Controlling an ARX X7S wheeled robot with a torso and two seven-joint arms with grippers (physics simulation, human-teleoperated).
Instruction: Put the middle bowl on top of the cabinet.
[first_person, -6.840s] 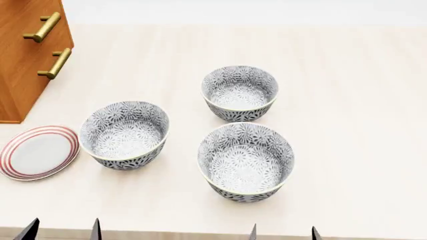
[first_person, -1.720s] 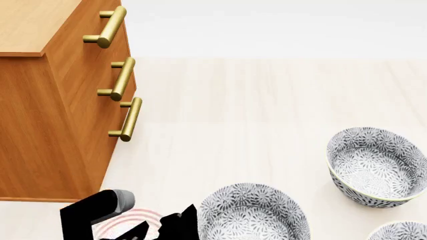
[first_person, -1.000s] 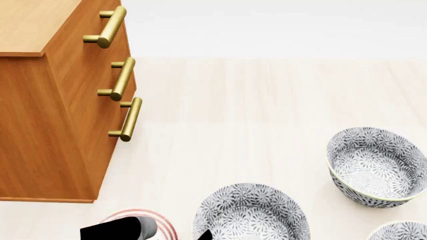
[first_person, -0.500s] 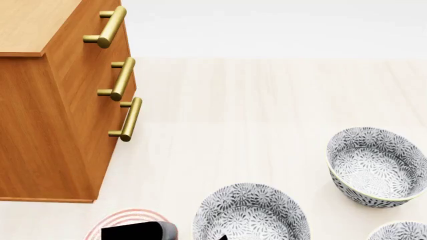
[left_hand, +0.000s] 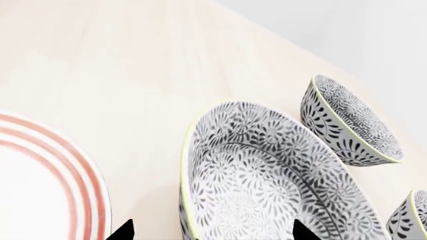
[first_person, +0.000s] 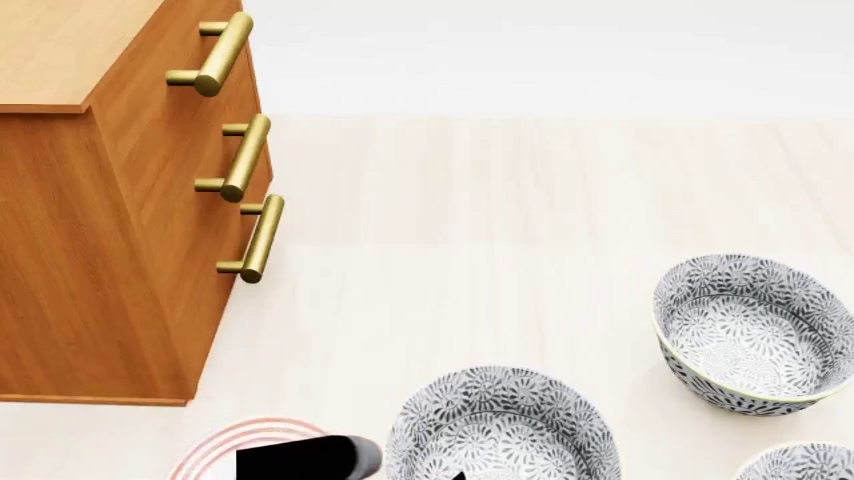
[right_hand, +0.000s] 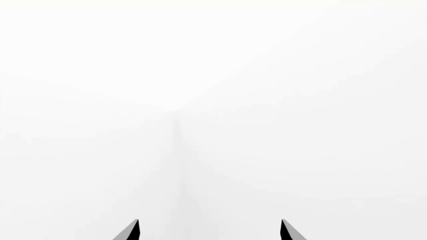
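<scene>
Since half a second ago the left arm's black body has slid a little further right along the bottom edge of the head view, closer to the middle bowl (first_person: 502, 428). The left claw (left_hand: 210, 231) is spread wide, one fingertip (left_hand: 124, 231) outside the bowl's rim on the plate's (left_hand: 47, 185) side, the other over its inside; contact cannot be judged. The bowl sits on the tabletop (first_person: 534, 200), right of the plate and below the cabinet (first_person: 120, 230). Another bowl (first_person: 754, 330) stands further right. The right claw (right_hand: 209, 231) is spread apart, holding nothing.
</scene>
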